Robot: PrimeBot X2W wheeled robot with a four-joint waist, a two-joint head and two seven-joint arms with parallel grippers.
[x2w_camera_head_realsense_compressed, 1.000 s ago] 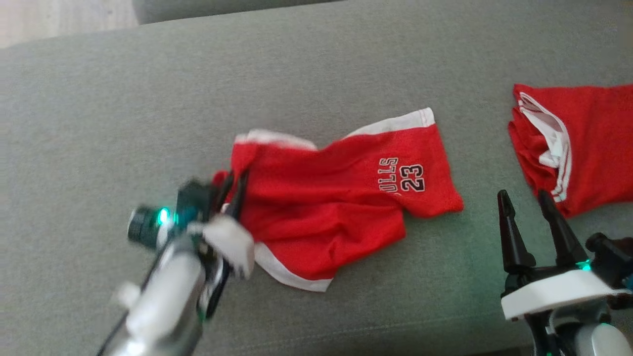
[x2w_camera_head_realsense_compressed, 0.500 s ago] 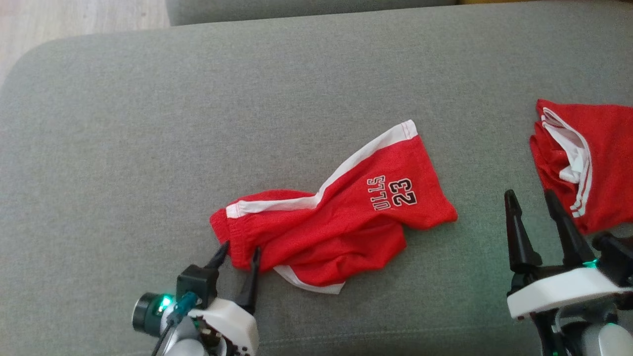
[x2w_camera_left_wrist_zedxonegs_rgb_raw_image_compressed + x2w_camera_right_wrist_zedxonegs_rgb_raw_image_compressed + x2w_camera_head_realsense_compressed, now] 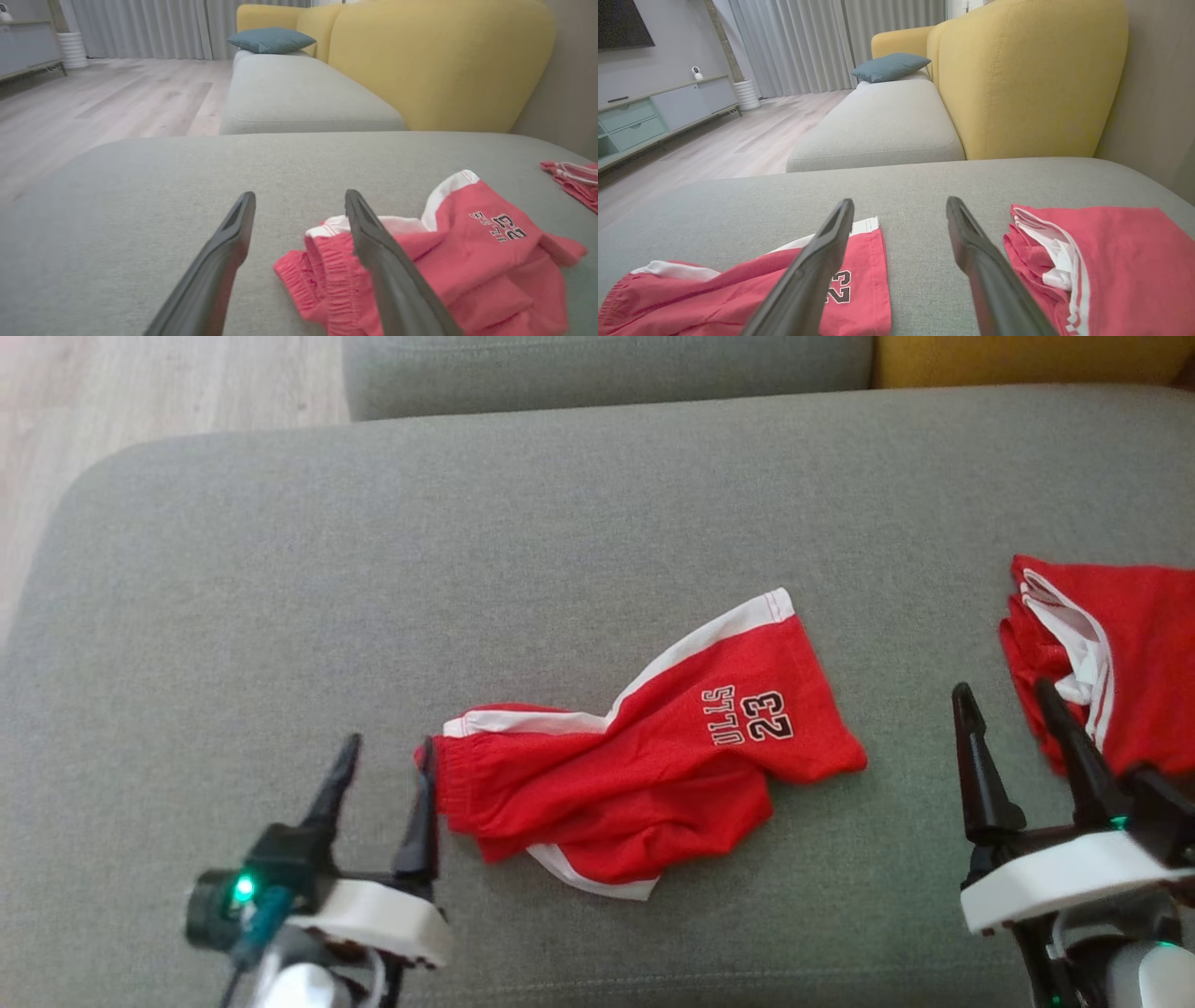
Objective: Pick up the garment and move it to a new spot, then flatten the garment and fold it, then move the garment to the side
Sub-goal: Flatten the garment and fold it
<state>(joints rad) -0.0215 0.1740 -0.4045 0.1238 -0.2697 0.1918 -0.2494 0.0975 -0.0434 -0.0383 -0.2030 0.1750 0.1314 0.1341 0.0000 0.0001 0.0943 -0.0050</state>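
Two red garments lie on one grey seat cushion (image 3: 467, 541). The red shorts (image 3: 653, 775), one crumpled pair with white side stripes and a single "23" print, sit near the middle of the cushion, somewhat toward its near edge, with the waistband end pointing to the cushion's left edge. The second red garment (image 3: 1139, 663), with white trim, lies at the right edge, well apart from the shorts.

There are two tools, each with two dark fingers. The left tool (image 3: 388, 743) is spread wide and grips nothing. One of its fingers stands just beside the elastic waistband; whether they touch cannot be told. The right tool (image 3: 1004, 689) is also spread wide and empty, over bare cushion between the two garments.

Behind are one more grey cushion (image 3: 303, 93), a yellow backrest (image 3: 444, 60) and one teal pillow (image 3: 271, 39).
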